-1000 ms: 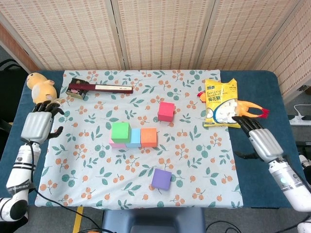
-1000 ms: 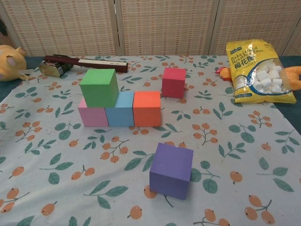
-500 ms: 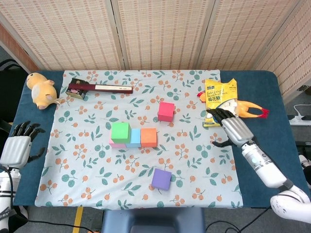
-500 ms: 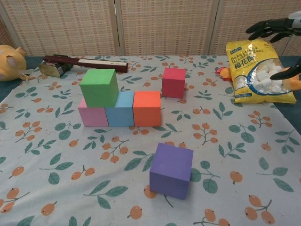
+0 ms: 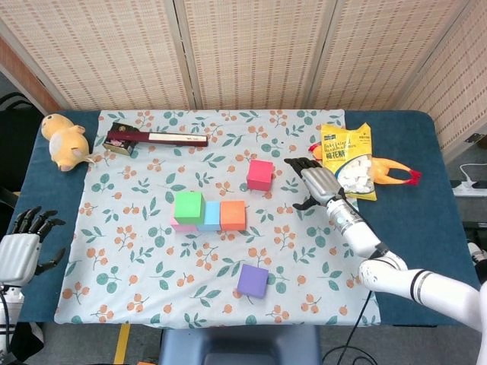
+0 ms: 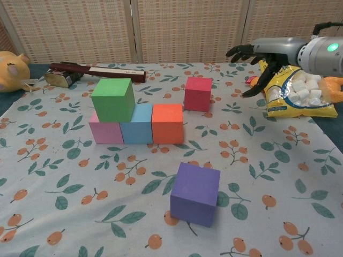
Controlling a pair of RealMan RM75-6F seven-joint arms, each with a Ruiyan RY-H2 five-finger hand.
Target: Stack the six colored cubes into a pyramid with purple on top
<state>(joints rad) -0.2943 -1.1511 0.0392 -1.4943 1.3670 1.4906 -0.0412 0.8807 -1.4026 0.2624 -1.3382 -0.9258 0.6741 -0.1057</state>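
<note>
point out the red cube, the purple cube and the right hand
red cube (image 6: 198, 95), chest view, on its front face
purple cube (image 6: 195, 194), chest view, on its front face
right hand (image 5: 314, 181), head view, on the back of the hand

The pink cube (image 5: 181, 225) is mostly hidden under the green cube (image 5: 189, 206) in the head view. In the chest view the yellow plush toy (image 6: 9, 72) is cut by the left edge, and the right hand (image 6: 263, 55) covers part of the marshmallow bag (image 6: 295, 85)
</note>
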